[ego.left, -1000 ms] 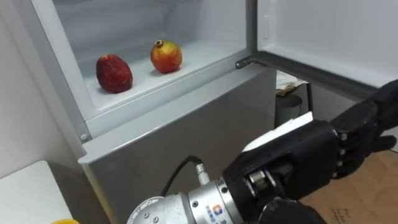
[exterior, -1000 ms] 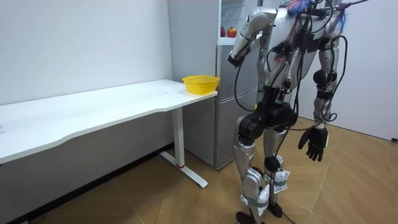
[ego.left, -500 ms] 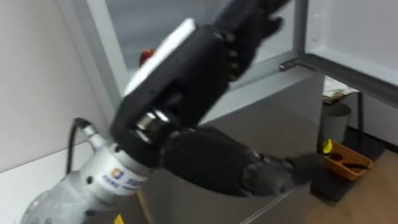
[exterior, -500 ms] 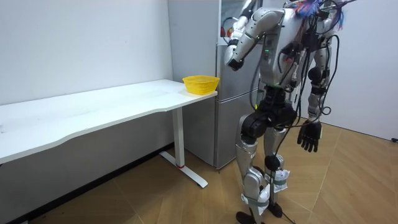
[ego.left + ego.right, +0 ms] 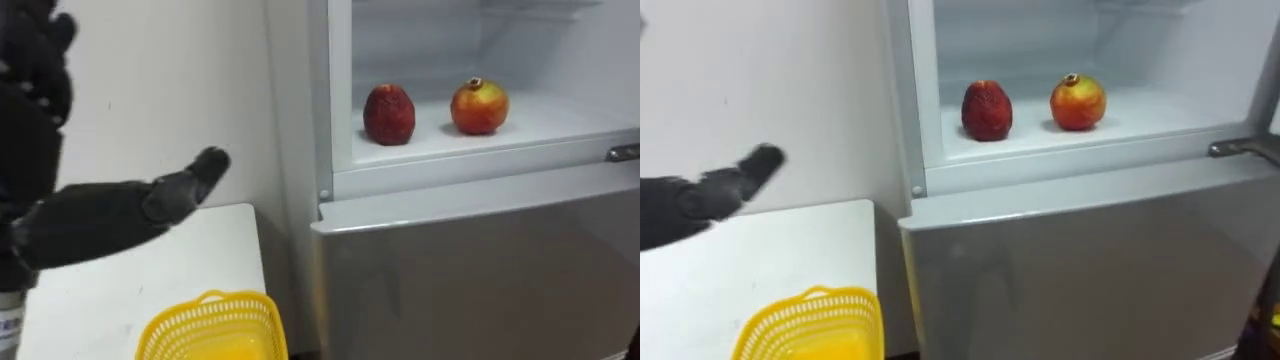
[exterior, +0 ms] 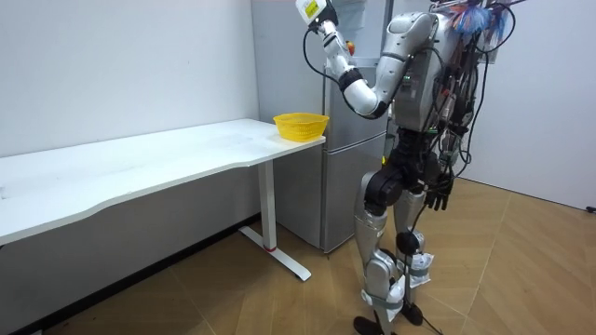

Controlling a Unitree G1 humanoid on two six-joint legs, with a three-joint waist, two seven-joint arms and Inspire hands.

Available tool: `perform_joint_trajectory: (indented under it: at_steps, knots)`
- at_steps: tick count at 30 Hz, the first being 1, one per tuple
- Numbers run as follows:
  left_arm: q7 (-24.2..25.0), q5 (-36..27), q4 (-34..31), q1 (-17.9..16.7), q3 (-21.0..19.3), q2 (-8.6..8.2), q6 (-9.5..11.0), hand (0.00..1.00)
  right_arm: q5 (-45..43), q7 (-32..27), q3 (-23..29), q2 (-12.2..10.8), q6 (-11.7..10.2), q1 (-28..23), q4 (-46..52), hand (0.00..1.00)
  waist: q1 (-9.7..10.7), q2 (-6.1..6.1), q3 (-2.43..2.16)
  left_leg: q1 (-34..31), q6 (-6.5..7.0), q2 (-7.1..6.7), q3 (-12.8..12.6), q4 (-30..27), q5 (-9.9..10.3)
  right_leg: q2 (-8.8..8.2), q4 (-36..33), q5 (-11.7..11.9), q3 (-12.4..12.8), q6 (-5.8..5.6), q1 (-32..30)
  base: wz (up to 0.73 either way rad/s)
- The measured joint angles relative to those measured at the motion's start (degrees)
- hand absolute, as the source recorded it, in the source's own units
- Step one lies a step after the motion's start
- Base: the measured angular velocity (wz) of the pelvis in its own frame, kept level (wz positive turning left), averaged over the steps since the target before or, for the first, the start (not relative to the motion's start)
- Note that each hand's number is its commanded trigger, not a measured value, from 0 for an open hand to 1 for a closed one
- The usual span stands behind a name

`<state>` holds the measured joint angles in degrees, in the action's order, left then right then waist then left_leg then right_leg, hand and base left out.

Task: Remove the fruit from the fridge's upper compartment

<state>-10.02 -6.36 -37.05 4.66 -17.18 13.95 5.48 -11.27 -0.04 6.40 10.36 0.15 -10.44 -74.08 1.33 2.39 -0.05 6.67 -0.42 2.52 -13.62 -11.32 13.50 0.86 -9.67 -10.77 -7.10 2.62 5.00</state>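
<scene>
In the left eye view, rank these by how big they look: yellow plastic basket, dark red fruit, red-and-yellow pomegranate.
1. Yellow plastic basket: largest, but nearest the camera.
2-3. Dark red fruit and red-and-yellow pomegranate: side by side on the fridge shelf, alike in size, so unranked.

Bright, even light is filling the room, and the open upper fridge compartment (image 5: pixel 430 50) is glowing white inside.
</scene>
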Motion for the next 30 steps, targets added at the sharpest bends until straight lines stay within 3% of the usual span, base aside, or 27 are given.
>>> perform_joint_trajectory:
  at_steps: [4,7,9,11,16,20,21,23,24,26,30]
  knots:
    - [-6.0,-0.6,0.2,-5.0,-6.6,-0.2,2.7,0.0,-0.4,-1.3,0.1,0.2,0.0,-0.5,0.4,0.0,-1.5,0.77,-0.12,0.5,0.0,-0.14,0.1,0.2,-0.1,-0.1,-0.6,-0.5,0.0,0.12,0.0,-0.02]
    - [-9.6,-0.4,2.1,-10.0,-12.0,-0.9,2.9,0.0,-0.7,-2.0,1.3,0.3,0.2,-1.4,0.5,0.0,-3.5,0.71,-0.16,0.9,-0.01,-0.23,0.1,0.3,-0.1,-0.16,-1.2,-1.1,0.5,0.16,-0.1,-0.02]
    - [-12.2,-0.8,5.2,-12.1,-14.9,-1.12,3.3,0.0,-0.7,-2.3,2.0,0.3,0.7,-1.6,0.5,0.0,-3.9,0.59,-0.16,0.9,-0.07,-0.29,0.6,0.5,-0.1,-0.2,-1.2,-1.2,0.0,0.17,0.0,0.13]
    - [-15.3,-3.4,13.0,-14.8,-16.1,-1.41,3.6,0.0,-0.6,-2.4,1.9,0.5,1.0,-2.0,0.4,0.0,-4.5,0.6,-0.14,1.1,-0.07,-0.45,1.5,0.5,-0.1,-0.37,-1.1,-1.2,-0.9,0.11,0.7,0.16]
    - [-20.5,-11.7,27.8,-20.9,-15.2,-4.61,1.9,0.0,-0.7,-2.3,1.5,-0.2,2.8,-2.0,1.2,0.0,-5.0,-0.06,0.1,0.9,-0.06,-0.59,2.2,0.5,-0.1,-0.5,-1.2,-1.3,-1.1,0.07,0.7,0.06]
    - [-22.3,-14.3,46.0,-23.1,-12.6,-4.86,1.5,0.0,-0.8,-2.0,1.8,-0.4,4.5,-2.3,3.0,0.0,-4.9,-0.75,-0.18,0.3,0.07,-0.95,3.5,0.4,-0.2,-0.85,-1.2,-1.3,-2.2,-0.06,0.5,0.11]
    - [-22.0,-15.5,48.9,-23.3,-11.9,-4.82,1.5,0.0,-0.8,-1.8,1.8,-0.4,4.7,-2.2,3.0,0.0,-4.9,-0.75,-0.22,0.3,0.08,-0.97,3.5,0.4,-0.2,-0.89,-1.2,-1.3,-2.4,-0.07,0.5,0.05]
    - [-21.3,-19.0,62.4,-23.2,-9.4,-5.05,0.8,0.0,-0.8,-1.0,1.9,-0.5,4.9,-1.8,3.1,0.0,-4.9,-0.77,-0.28,0.3,0.13,-1.05,3.5,0.5,-0.2,-0.97,-1.2,-1.3,-2.4,-0.1,0.6,0.0]
    - [-20.7,-19.8,65.3,-23.3,-8.9,-5.39,0.5,0.0,-0.9,-0.6,2.1,-0.5,4.9,-1.7,3.1,0.0,-4.9,-0.76,-0.28,0.3,0.15,-1.05,3.5,0.6,-0.2,-0.97,-1.1,-1.3,-2.4,-0.12,0.6,0.0]
    - [-17.6,-22.5,77.1,-23.5,-6.5,-6.18,-0.9,0.0,-1.5,0.3,2.3,-0.5,5.0,-0.8,3.0,0.0,-4.9,-0.68,-0.33,0.5,0.23,-1.06,3.4,1.1,-0.1,-0.95,-1.1,-1.3,-2.3,-0.17,0.7,0.0]
    - [-12.0,-22.8,92.1,-23.8,-5.7,-6.42,-2.8,0.0,-1.8,0.4,3.2,-0.4,5.0,-1.0,3.0,0.0,-4.8,-0.7,-0.26,1.1,0.24,-1.03,3.0,1.6,-0.1,-0.82,-0.9,-1.4,-1.7,-0.22,1.0,-0.04]
